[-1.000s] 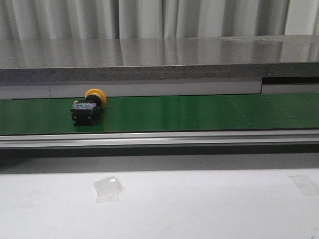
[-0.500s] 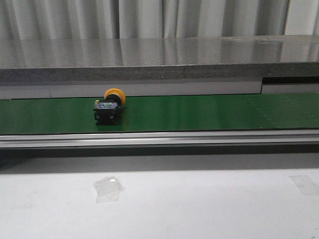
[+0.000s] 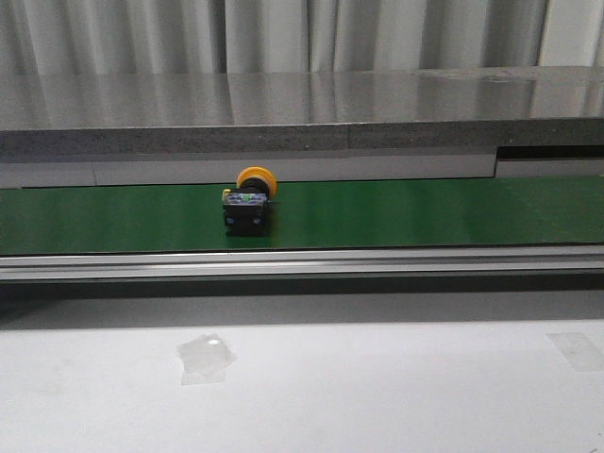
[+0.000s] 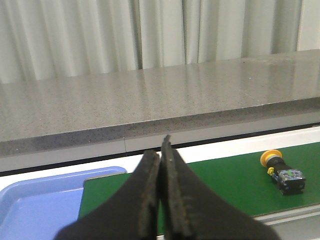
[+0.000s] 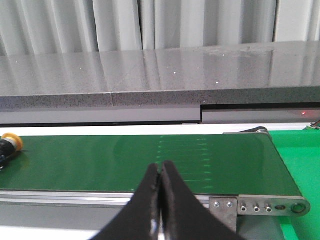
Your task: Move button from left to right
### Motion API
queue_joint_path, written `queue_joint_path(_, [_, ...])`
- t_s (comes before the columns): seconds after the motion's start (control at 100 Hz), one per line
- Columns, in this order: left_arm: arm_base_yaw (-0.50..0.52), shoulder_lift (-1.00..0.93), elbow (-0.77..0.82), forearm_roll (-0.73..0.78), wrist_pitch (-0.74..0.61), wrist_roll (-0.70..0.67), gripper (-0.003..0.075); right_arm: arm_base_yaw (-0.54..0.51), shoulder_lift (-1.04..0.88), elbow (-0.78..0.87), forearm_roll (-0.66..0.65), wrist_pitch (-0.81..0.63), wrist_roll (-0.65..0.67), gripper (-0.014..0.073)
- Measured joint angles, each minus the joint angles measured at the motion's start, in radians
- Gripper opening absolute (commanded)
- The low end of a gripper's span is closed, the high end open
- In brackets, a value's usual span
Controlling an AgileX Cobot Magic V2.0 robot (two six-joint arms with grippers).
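The button has a yellow-orange mushroom cap on a black body and lies on its side on the green conveyor belt, left of the middle. It also shows in the left wrist view and at the edge of the right wrist view. My left gripper is shut and empty, well away from the button. My right gripper is shut and empty, in front of the belt's right part. Neither gripper shows in the front view.
A grey stone-like ledge runs behind the belt. An aluminium rail fronts it. A blue tray sits at the belt's left end, a green surface past its right end. Clear tape lies on the white table.
The button has travelled to the right along the belt, from the far left towards the middle. No gripper appears in the front view at any time.
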Motion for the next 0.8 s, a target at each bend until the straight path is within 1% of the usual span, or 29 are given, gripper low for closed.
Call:
queue_joint_path(0.15, [0.000, 0.000, 0.000, 0.000, 0.000, 0.000, -0.0020, 0.000, 0.127, -0.143, 0.000, 0.131, 0.000, -0.0068])
queue_joint_path(0.41, [0.000, 0.000, 0.000, 0.000, 0.000, 0.000, -0.0020, 0.000, 0.404, -0.425, 0.000, 0.461, 0.000, -0.0068])
queue_joint_path(0.53, [0.000, 0.000, 0.000, 0.000, 0.000, 0.000, -0.0020, 0.000, 0.537, -0.540, 0.000, 0.582, 0.000, -0.0068])
queue_joint_path(0.67, [0.000, 0.000, 0.000, 0.000, 0.000, 0.000, -0.0020, 0.000, 0.670, -0.645, 0.000, 0.650, 0.000, -0.0068])
queue_joint_path(0.8, [0.000, 0.000, 0.000, 0.000, 0.000, 0.000, -0.0020, 0.000, 0.749, -0.692, 0.000, 0.654, 0.000, -0.0068])
